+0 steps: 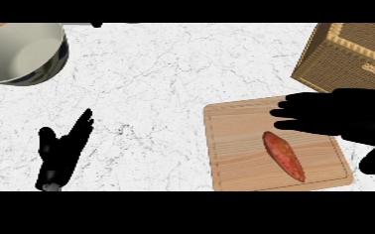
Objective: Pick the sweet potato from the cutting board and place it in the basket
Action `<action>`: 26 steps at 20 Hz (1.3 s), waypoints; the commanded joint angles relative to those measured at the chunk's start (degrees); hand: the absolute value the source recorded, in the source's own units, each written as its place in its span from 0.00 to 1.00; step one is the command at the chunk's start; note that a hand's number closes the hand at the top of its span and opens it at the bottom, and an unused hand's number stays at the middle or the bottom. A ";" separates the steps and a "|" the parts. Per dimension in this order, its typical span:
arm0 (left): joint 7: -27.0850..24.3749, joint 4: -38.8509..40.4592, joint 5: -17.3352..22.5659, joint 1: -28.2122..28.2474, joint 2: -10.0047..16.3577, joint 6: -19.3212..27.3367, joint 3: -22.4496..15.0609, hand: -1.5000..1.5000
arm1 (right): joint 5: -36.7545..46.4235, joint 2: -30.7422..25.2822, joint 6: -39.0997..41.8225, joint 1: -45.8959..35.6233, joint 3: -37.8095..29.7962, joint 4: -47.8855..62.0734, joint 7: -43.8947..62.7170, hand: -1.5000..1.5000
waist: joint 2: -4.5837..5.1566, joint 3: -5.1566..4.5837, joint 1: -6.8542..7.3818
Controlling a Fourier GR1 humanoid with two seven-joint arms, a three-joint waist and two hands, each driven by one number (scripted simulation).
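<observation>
Sweet potato on cutting board | right hand near, seemingly uncurled

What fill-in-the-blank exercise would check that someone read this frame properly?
1. The sweet potato lies on the ____.
2. The robot hand nearest the sweet potato is the robot's ____ one.
3. The basket stands at the view's upper right; the bowl sits at its upper ____.
Missing words: cutting board; right; left.
</observation>
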 commanded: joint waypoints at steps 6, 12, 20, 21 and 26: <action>-0.21 5.82 -0.32 3.03 -1.16 -2.43 -0.11 0.50 | 6.92 2.48 -0.96 -0.61 4.20 7.53 -7.92 0.00 | 0.47 -0.70 0.24; 5.06 2.17 -0.21 2.73 -1.02 -1.33 0.66 0.50 | 11.67 4.98 -8.82 3.94 6.08 9.91 -11.37 0.00 | 0.30 -0.62 -0.23; 3.51 2.09 -1.47 3.45 -1.14 -2.70 1.56 0.50 | 16.27 11.98 -11.08 4.67 9.19 13.07 -9.52 0.00 | 0.30 -0.64 -0.07; 2.58 5.04 -1.36 1.62 -2.16 -2.62 2.43 0.50 | 16.57 11.96 -12.00 3.59 8.38 15.92 -12.15 0.00 | 0.43 -0.65 -0.12; -0.08 8.46 -2.02 2.10 -2.85 -4.72 2.60 0.50 | 19.29 14.15 -12.12 3.92 9.66 15.15 -10.17 0.00 | 0.34 -0.70 -0.64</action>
